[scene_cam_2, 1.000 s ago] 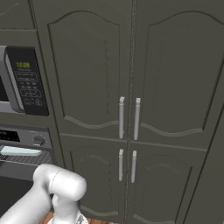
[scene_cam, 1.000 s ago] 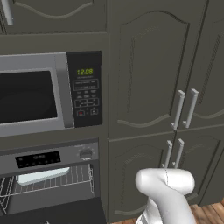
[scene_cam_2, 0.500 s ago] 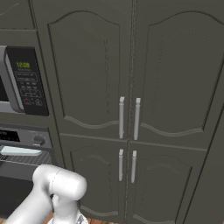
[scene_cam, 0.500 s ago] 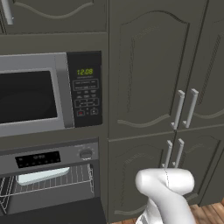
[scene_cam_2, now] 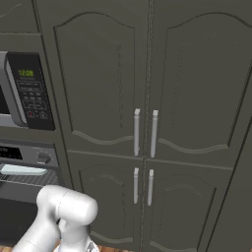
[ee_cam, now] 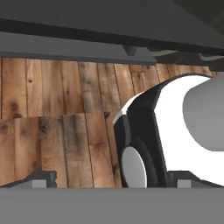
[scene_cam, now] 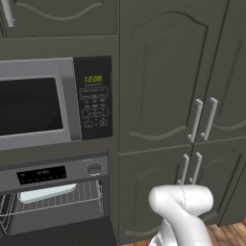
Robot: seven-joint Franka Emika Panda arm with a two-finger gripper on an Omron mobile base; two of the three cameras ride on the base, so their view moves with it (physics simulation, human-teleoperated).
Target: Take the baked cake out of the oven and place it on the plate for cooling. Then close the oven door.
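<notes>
Pale blue-white against the dark oven [scene_cam: 57, 192], the cake [scene_cam: 45, 192] sits on the wire rack [scene_cam: 62, 197] just under the silver control strip, seen from the left base view. The oven door [scene_cam: 62, 233] hangs dropped open below it, its top edge showing as a dark slab. Above is the microwave [scene_cam: 53, 103] with its green clock. The arm's white elbow rises at the lower right, in front of the cabinet doors [scene_cam: 192, 129], well apart from the oven.

From the right base view, the cake [scene_cam_2: 22, 170] shows as a thin pale strip at the far left, on the rack beneath the knob. The arm stands low, before the tall cabinets.

The hand view looks down at a wooden floor [ee_cam: 57, 113]. The gripper [ee_cam: 109, 180] has its tips spread wide, one at each side of the bottom edge, with nothing between them.

The hand is pointed at the floor and close to the oven, so only a short swing is needed. My worry is that the arm clips the lowered door or the rack's front edge on the way in. No plate is in sight, so the drop-off spot is unknown.
</notes>
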